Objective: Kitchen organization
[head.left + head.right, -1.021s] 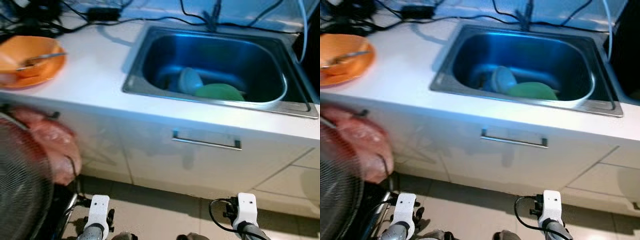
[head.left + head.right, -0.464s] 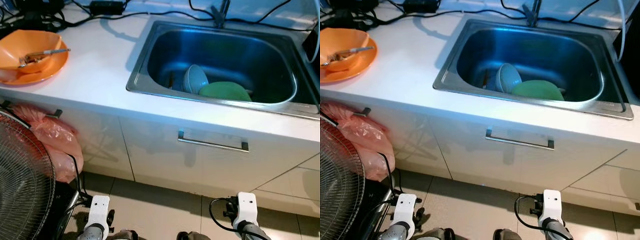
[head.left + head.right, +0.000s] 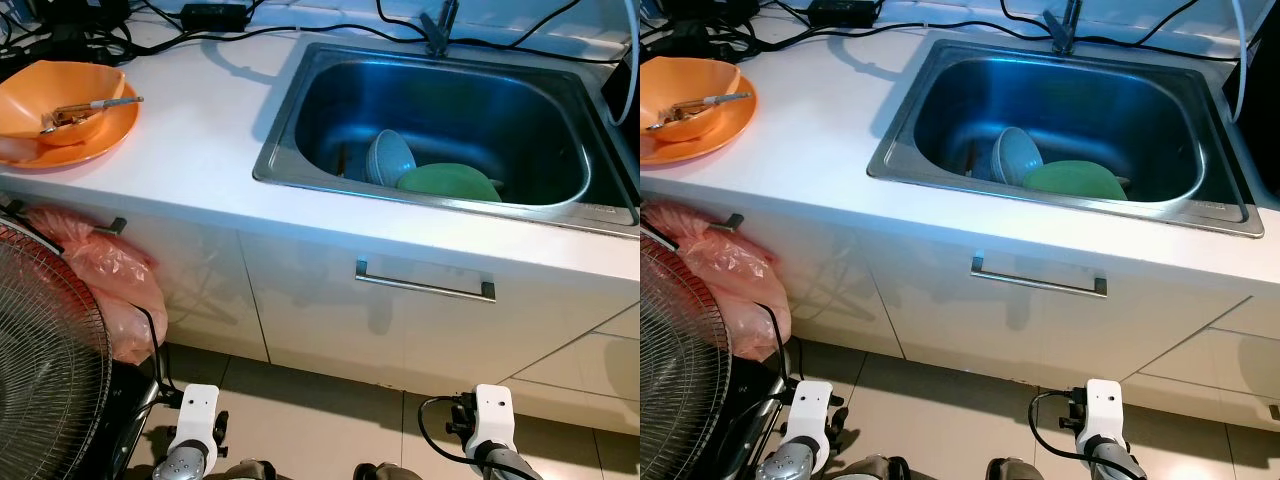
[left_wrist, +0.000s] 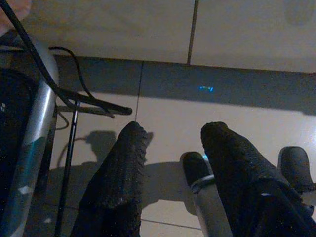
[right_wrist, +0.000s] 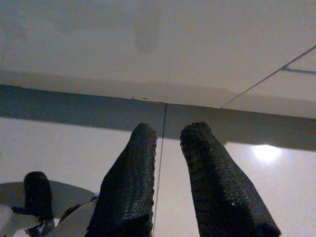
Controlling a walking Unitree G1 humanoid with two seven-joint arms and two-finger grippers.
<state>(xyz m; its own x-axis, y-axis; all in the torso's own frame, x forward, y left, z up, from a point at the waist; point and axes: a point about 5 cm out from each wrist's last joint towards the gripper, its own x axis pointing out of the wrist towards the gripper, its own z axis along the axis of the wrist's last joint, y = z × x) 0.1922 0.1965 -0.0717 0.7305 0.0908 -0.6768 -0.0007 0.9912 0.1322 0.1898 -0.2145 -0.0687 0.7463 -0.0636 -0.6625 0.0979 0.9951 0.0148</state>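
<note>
Left gripper (image 4: 170, 143) and right gripper (image 5: 168, 136) hang low, fingers apart, empty | green plate (image 3: 450, 183) and bowl (image 3: 390, 158) sit in sink (image 3: 420, 55), well above and ahead | risk: rising arms clip the counter (image 3: 200, 150) edge or drawer handle (image 3: 425, 288).

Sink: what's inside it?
The sink holds a pale bowl tipped on edge and a green plate beside it. Whatever lies under the plate is hidden.
</note>
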